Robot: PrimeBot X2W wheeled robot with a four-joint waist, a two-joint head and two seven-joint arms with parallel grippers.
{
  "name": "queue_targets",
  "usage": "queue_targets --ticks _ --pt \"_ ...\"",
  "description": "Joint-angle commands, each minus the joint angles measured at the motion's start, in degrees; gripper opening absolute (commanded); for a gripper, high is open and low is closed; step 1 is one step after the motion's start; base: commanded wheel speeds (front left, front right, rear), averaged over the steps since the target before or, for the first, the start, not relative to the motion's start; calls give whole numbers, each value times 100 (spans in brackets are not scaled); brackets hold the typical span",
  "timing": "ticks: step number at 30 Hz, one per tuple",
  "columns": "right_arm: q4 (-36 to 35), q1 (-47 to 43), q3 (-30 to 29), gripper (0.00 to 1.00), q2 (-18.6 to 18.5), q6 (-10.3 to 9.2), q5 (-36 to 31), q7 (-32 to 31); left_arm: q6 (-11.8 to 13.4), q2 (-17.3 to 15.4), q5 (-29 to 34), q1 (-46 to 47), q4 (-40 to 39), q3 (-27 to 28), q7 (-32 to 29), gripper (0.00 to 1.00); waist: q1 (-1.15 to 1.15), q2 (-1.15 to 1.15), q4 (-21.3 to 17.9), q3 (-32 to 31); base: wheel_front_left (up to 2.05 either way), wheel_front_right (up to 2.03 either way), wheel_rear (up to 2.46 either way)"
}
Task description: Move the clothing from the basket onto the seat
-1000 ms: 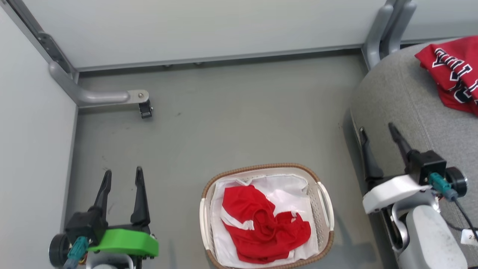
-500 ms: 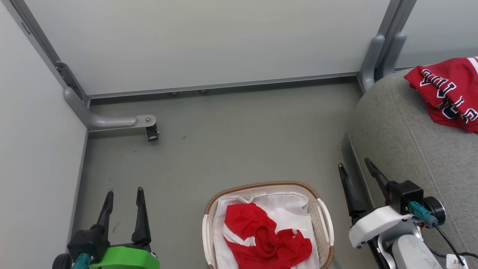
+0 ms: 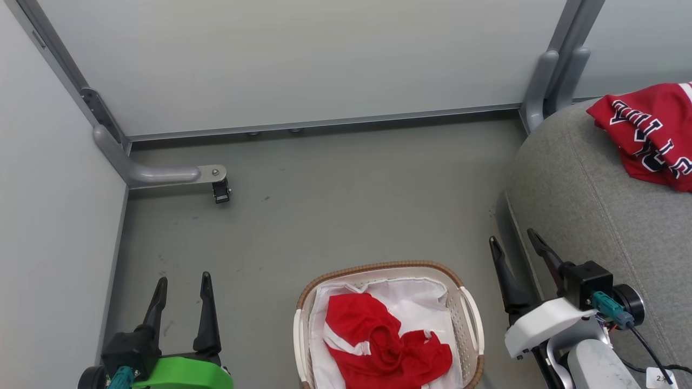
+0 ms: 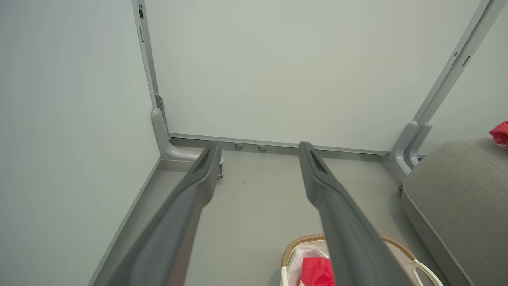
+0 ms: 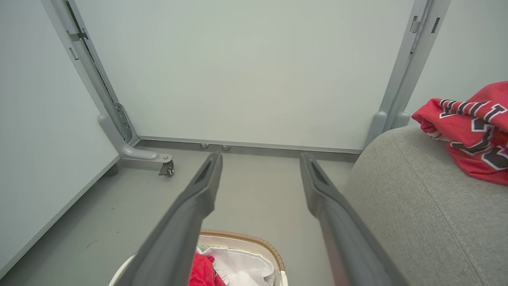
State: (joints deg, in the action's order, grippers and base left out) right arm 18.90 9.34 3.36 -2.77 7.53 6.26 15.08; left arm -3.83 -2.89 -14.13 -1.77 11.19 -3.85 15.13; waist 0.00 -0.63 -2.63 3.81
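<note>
Head camera tilted since a second ago; things themselves unmoved. Grey seat (image 3: 594, 205) carries the lettered jersey (image 3: 649, 129). The basket (image 3: 378, 266) holds the white-panelled red garment (image 3: 378, 340) on its liner sheet (image 3: 416, 302). My left gripper (image 3: 184, 280) and right gripper (image 3: 512, 235) are spread and empty. Risk: a deep pinch catches the liner and drags the basket.

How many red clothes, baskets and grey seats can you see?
Red clothes: 2 (lettered jersey, white-trimmed garment)
Basket: 1
Grey seat: 1
Total: 4
</note>
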Motion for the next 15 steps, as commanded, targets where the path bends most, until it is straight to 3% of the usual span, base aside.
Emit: queue_targets --ticks 1,15 --pt "1 -16 -22 100 -22 -8 19 14 -24 0 16 -28 8 6 3 100 0 63 -3 3 0 0 0" --pt "-124 127 -183 100 -23 -8 -82 13 -158 -3 354 309 220 -214 3 100 0 63 -85 287 0 0 0"
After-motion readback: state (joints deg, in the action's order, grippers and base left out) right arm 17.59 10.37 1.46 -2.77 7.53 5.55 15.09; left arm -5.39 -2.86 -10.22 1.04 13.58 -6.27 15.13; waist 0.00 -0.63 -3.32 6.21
